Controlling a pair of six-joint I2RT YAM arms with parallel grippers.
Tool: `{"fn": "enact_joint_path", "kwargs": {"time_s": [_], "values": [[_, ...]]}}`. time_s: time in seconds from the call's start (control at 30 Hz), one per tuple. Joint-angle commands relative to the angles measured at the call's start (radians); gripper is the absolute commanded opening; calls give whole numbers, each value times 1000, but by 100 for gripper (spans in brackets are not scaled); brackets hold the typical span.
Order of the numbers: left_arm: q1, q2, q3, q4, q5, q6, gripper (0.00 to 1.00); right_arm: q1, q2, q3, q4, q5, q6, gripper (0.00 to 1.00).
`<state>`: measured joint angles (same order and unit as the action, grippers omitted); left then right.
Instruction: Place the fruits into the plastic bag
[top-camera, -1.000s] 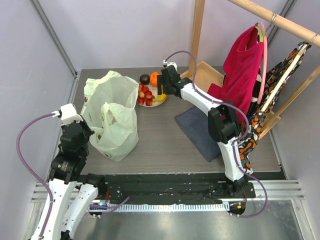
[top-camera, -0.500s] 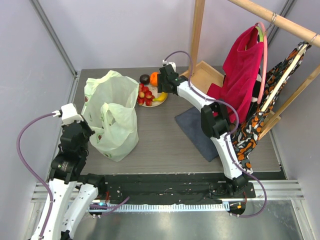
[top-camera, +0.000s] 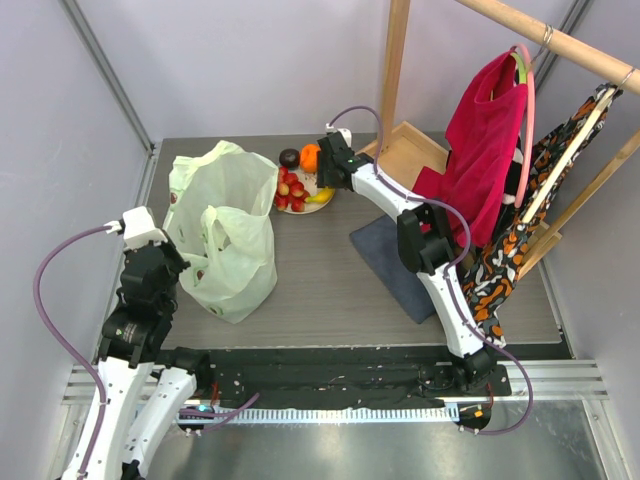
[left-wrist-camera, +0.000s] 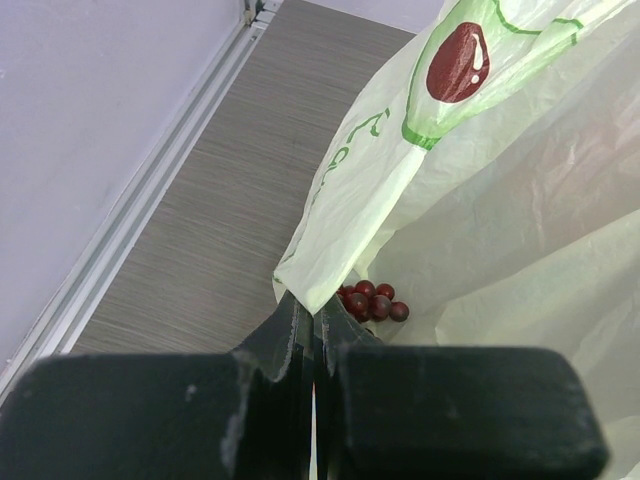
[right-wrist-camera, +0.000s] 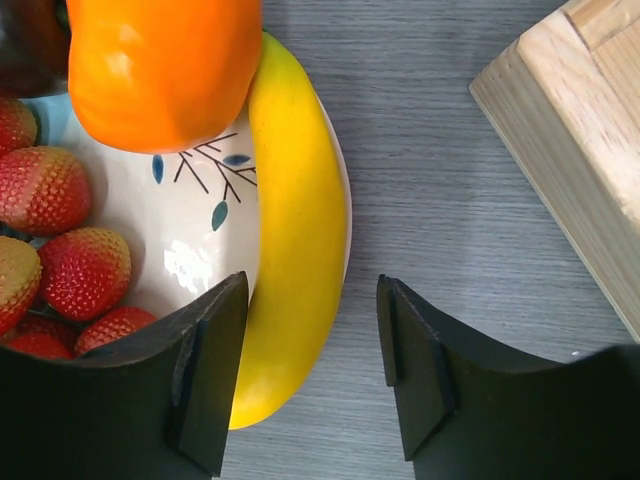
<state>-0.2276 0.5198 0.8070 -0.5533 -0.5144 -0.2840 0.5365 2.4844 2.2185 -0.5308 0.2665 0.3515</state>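
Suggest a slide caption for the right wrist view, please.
Open right gripper poised over the yellow banana lying along the plate edge, beside strawberries and an orange.

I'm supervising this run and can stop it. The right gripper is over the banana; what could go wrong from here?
1. The banana sits off-centre in the open right gripper, close to one finger; that finger may strike the plate rim and tip it.
2. The orange seems to rest against the banana, so lifting it could roll the orange off.
3. The left gripper pinches only a thin edge of the bag; it might slip out.
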Motion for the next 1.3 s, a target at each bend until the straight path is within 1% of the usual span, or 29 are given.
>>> {"fn": "enact_joint_path", "kwargs": {"time_s": [0.0,0.07,0.23,0.37,0.6,0.67,1.13,1.27], "values": [[4,-4,-2,53,7,-1,0,0,5,50,3,0,20,58],[5,-3,0,52,7,0,0,0,5,50,-1,-4,23,56],[4,-9,0,53,8,0,0,0,-5,44,-8,-3,37,52],[4,-14,-2,52,10,0,0,0,-5,43,-9,-12,56,45],[4,-24,-5,53,19,-1,0,-1,13,41,-20,-26,76,46],[4,-27,-3,55,19,-1,0,-1,16,41,-28,-23,78,44],[5,-40,-6,55,24,-1,0,-3,-93,-23,-35,40,84,29],[4,-44,-6,55,27,-3,0,-3,-128,-52,-35,69,84,28]]}}
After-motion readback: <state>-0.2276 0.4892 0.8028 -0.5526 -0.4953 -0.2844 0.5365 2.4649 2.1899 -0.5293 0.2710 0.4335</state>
